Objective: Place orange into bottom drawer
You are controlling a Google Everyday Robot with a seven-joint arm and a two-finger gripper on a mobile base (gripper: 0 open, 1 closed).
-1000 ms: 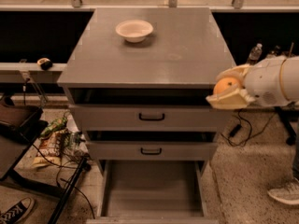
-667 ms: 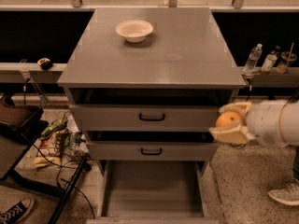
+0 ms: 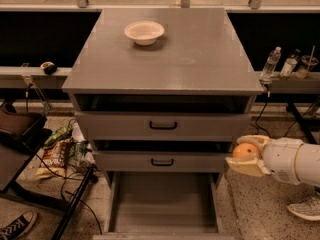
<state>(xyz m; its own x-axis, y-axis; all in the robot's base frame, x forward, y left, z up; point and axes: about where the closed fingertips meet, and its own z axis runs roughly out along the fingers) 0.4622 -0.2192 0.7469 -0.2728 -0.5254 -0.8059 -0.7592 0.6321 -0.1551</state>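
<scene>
The orange (image 3: pixel 247 151) is held in my gripper (image 3: pixel 247 156), whose pale fingers close around it at the right side of the cabinet, level with the middle drawer. The white arm reaches in from the right edge. The bottom drawer (image 3: pixel 163 225) is pulled out below and to the left of the gripper; its grey floor is bare. The gripper and orange are to the right of the drawer's right wall and above it.
A shallow white bowl (image 3: pixel 144 32) sits on the cabinet top (image 3: pixel 200 59). Two upper drawers (image 3: pixel 163 125) with black handles are partly open. Bottles (image 3: pixel 270 63) stand on a ledge at the right. Cables and bags lie on the floor left; a shoe (image 3: pixel 304 209) is at the right.
My gripper has come down with the orange, from level with the top drawer to level with the middle drawer, staying at the cabinet's right side.
</scene>
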